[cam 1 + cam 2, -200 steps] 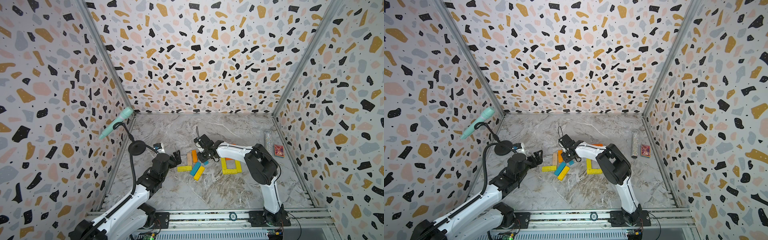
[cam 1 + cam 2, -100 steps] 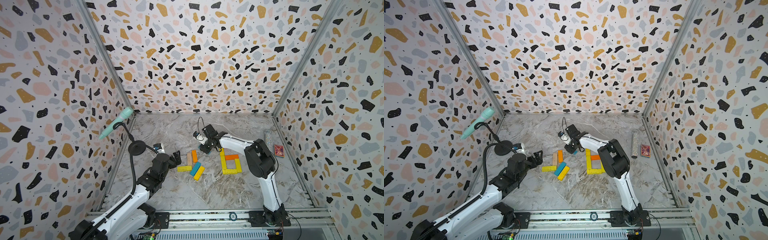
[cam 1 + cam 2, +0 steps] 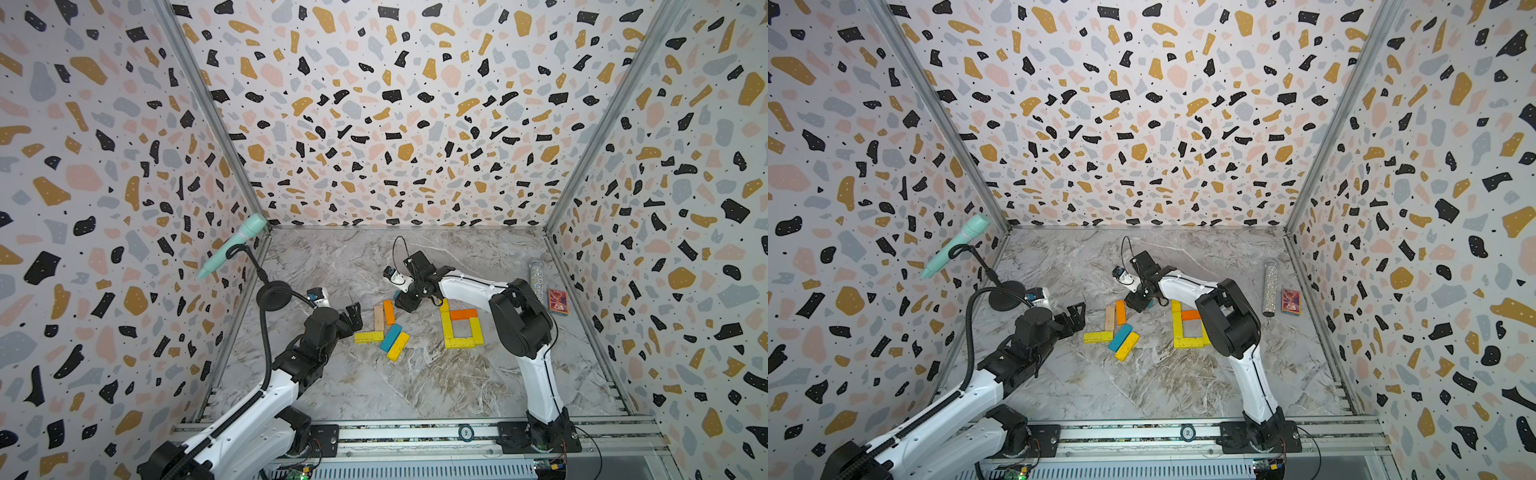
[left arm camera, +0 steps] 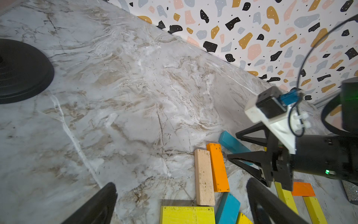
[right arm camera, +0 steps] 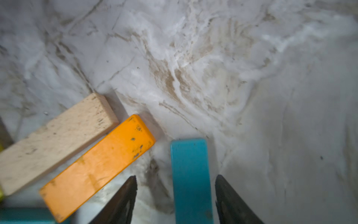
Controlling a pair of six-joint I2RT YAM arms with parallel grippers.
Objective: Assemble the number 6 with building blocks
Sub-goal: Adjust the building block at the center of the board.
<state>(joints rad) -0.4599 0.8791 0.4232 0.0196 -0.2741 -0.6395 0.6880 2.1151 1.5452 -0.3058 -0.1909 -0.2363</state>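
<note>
A partial number 6 [image 3: 459, 328] of yellow and orange building blocks lies right of centre in both top views, its yellow bottom plank [image 3: 1187, 342] nearest the rail. To its left lies a loose pile [image 3: 384, 328]: pale wood [image 4: 203, 176], orange [image 5: 96, 164], yellow and teal planks. My right gripper [image 3: 409, 303] [image 5: 176, 176] is open and straddles a teal block [image 5: 190, 174] [image 4: 231, 144] lying flat on the table between the pile and the 6, with gaps on both sides. My left gripper [image 3: 355, 318] [image 4: 181, 184] is wide open and empty at the pile's left edge.
A teal microphone [image 3: 232, 245] on a gooseneck rises from a black round base [image 3: 274, 295] at the left wall. A glitter tube [image 3: 537, 280] and a red patterned card box [image 3: 557, 301] lie at the right wall. Patterned walls close three sides.
The right gripper swung toward the back with the teal block, came back down beside the pile and spread its jaws off the block. The left arm has stayed still.
</note>
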